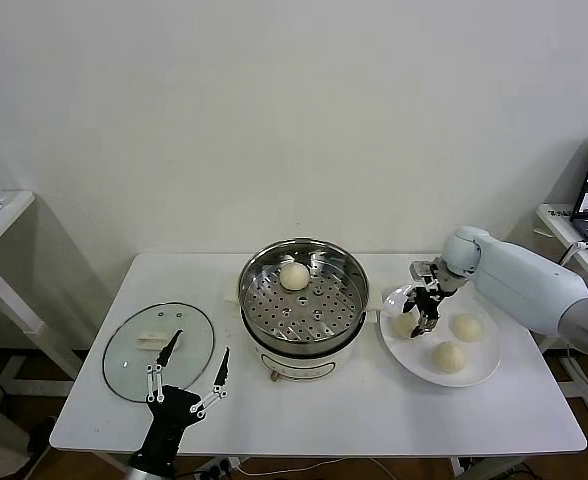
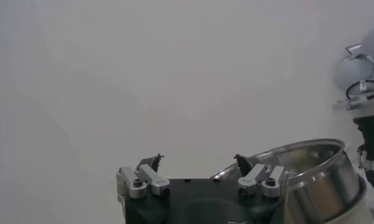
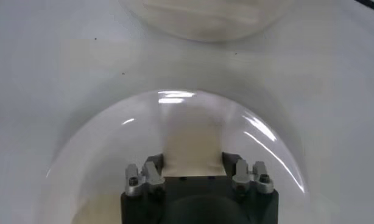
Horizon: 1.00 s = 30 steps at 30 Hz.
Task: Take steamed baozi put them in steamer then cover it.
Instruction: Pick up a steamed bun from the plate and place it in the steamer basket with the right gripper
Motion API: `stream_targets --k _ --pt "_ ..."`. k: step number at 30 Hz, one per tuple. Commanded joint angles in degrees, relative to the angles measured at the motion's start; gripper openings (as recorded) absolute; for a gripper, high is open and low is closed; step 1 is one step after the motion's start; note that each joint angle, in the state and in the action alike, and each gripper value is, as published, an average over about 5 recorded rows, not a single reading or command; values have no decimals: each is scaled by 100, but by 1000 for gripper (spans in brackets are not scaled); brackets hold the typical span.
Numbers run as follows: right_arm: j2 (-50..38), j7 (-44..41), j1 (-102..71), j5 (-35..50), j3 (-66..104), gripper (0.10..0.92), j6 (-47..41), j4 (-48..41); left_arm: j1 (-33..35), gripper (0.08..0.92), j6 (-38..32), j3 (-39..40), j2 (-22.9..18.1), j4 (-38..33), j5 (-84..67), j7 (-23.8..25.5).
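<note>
While the left tool (image 1: 194, 372) hovers with its fingers spread wide over the near left part of the white surface (image 1: 374, 400), just beside the round glass lid (image 1: 159, 350) lying flat there, the right tool (image 1: 422, 312) is down on the far left edge of the round white plate (image 1: 479, 368) at the right. Its fingers are narrowed around one small cream-white pleated bun (image 1: 406, 324), pressing it from both sides; in the right wrist view the pale dough (image 3: 192, 149) fills the gap between the fingers. Two more buns lie free on the plate, one at the far right (image 1: 467, 327) and one nearer (image 1: 448, 357). A fourth bun (image 1: 294, 276) sits on the perforated tray at the far side of the round shiny stainless-steel steamer (image 1: 264, 270), which stands uncovered on its white base at the middle of the surface, between lid and plate.
</note>
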Motion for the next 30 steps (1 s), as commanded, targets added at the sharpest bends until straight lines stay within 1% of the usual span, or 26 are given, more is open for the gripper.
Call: stream_targets --k 1,5,8,12,15,22,30 --pt "-207 -571 1424 357 -621 670 -23 779 -30 823 10 34 40 -24 0 2" --pt "-5 -984 2525 744 -1176 670 -61 1121 -52 823 12 81 63 -65 -1 1" --pt "282 -1129 3113 1067 -1445 670 -115 1356 -77 823 15 121 71 -78 -1 1" --pt "752 -1070 3524 1690 -1668 670 -353 1765 -98 823 9 149 73 -73 1 -2" --pt "1170 -935 3588 2042 -1734 670 -513 1917 -97 823 -2 147 73 -77 0 -6" --pt "2178 -465 3303 2489 -2005 670 -823 1783 -105 823 -13 136 60 -98 -5 -14" --pt "2958 -77 2861 2560 -2198 655 -1092 1337 -171 823 26 189 52 -53 -66 -37"
